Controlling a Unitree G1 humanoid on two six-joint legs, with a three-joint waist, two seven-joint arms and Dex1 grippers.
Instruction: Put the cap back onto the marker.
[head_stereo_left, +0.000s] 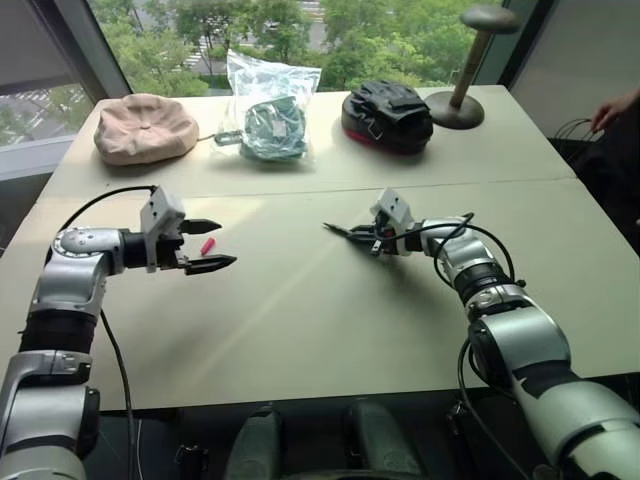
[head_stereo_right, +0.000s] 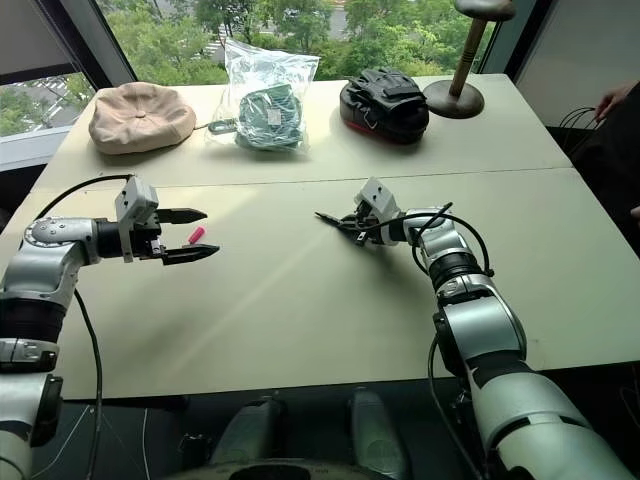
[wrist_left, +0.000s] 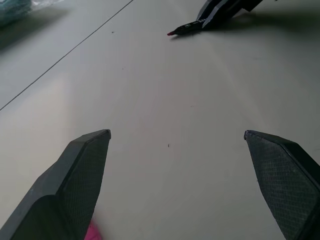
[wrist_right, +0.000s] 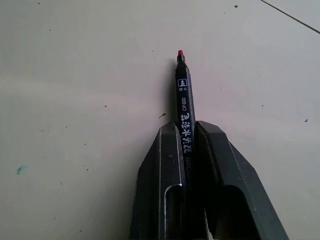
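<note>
Black fingers of the right gripper are clamped on the dark barrel of the marker, whose fine reddish tip juts out bare past the fingertips and points across the pale table toward the robot's left side; the marker sits low over the surface, and whether it rests on it cannot be told. Well apart from it, the left gripper stands with its two fingers spread wide and holding nothing, hovering low over the table. The tiny bright pink cap lies on the tabletop between those spread fingers, nearer one of them, and untouched. At the far edge sit a pink hat, a clear bag of teal items, a black and red glove and a wooden stand.

Judged from this, the marker is secured and the cap is not yet picked up. The risks ahead: the cap is small and round, so a finger closing off-centre could flick or roll it away instead of pinching it; a skewed grip would leave its open mouth out of line with the tip; and with so much barrel beyond the grip, pressing a misaligned cap on could pivot the marker between the fingers or smear ink on the table
</note>
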